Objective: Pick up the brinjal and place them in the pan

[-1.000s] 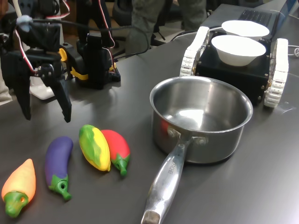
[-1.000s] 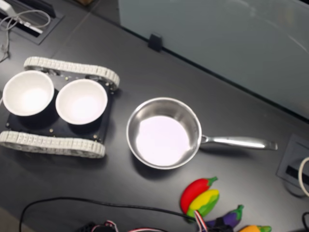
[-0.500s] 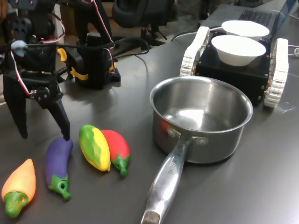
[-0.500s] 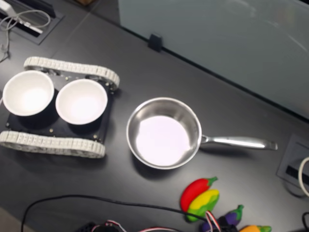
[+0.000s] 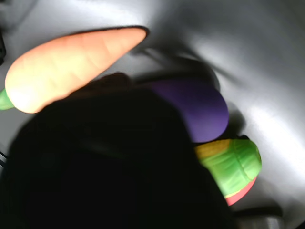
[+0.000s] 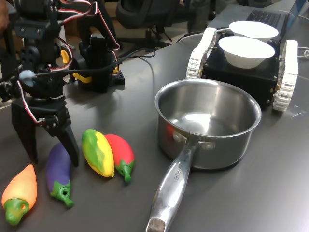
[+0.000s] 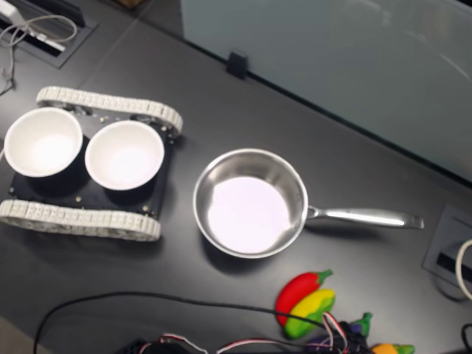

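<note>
The gripper (image 6: pixel 53 159), jaws apart, straddles the brinjal (image 6: pixel 59 171) lying on the table beside the empty pan (image 6: pixel 207 123); grasping, lifting and placing all appear to remain.

Shiny steel pan (image 6: pixel 207 121); smooth plastic brinjal (image 6: pixel 59 170); matt dark table (image 6: pixel 270 188).

Your matte black plastic arm (image 6: pixel 41 72) ends in a black gripper (image 6: pixel 53 157) with 2 long tapered fingers (image 6: pixel 69 142); red-and-white servo wires (image 6: pixel 26 104) loop along it, yellow clips (image 6: pixel 65 57) behind.
</note>
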